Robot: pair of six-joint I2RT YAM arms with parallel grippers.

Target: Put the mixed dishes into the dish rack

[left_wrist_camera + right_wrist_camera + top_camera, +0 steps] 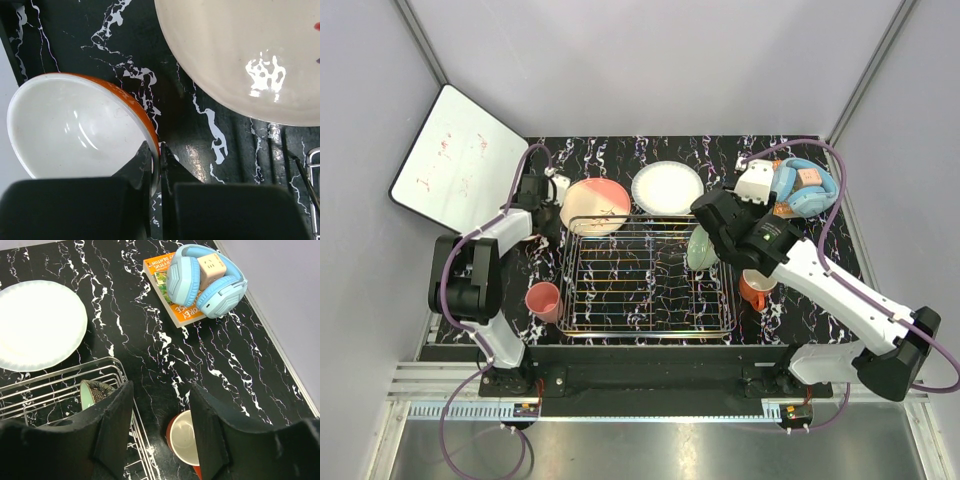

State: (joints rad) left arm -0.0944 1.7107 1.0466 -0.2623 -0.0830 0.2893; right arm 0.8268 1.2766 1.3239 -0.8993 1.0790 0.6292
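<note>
My left gripper (159,150) is shut on the rim of the orange bowl with cream inside (75,130), left of the pink plate (240,55). In the top view the left gripper (548,197) hides that bowl. The pink plate (595,205) lies at the far left corner of the dish rack (645,300); the white plate (667,187) lies behind it. The mint-green bowl (701,247) stands on edge inside the rack's right side (89,392). My right gripper (160,387) is open and empty above the orange mug (184,437), also seen from above (755,288). The pink cup (543,300) stands left of the rack.
Light-blue headphones (803,185) lie on an orange book at the back right (205,280). A white board (458,160) leans at the back left. The rack's right wire edge (132,425) runs just left of the mug.
</note>
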